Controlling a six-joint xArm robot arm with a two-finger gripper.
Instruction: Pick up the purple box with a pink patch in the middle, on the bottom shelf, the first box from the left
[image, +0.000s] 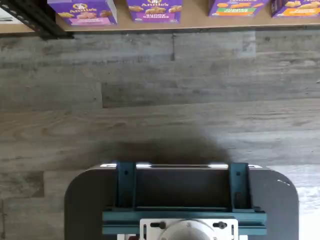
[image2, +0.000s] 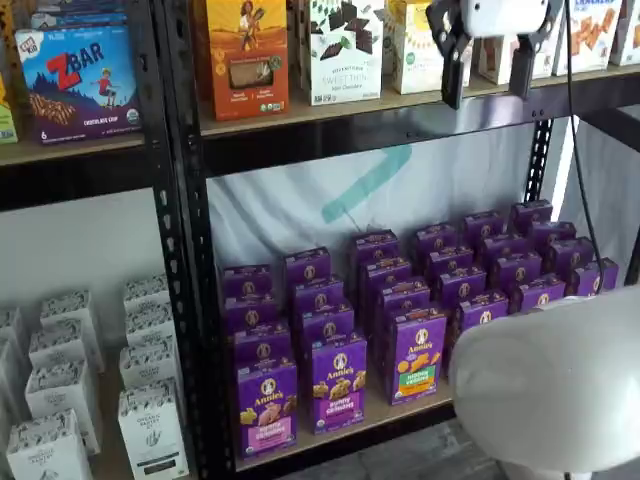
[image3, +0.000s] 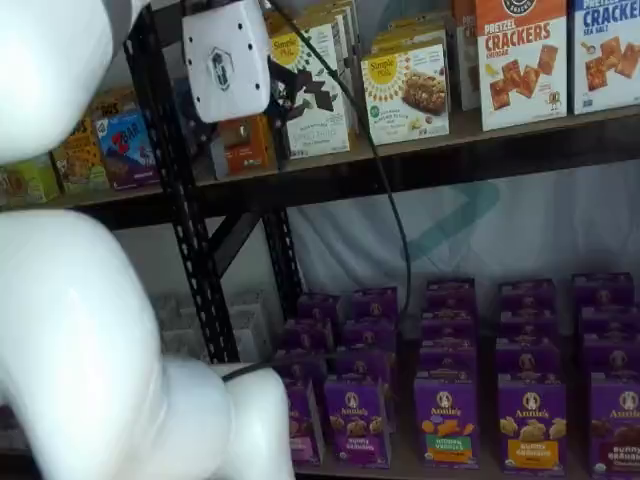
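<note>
A floor of grey wood-look planks (image: 165, 95) is seen in the wrist view. In both shelf views, black perforated rack posts (image2: 185, 250) are shown carrying tan shelf boards (image2: 330, 108). A white sheet with a teal stripe (image2: 365, 185) is hung behind the rack. Even, soft light is cast throughout.

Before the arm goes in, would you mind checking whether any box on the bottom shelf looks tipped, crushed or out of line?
Nothing stands out. The purple box with the pink patch stands upright at the front of the bottom shelf, in line with its neighbours, and the rows behind look orderly. No dents or spills show. The gripper hangs open well above, at the upper shelf.
</note>
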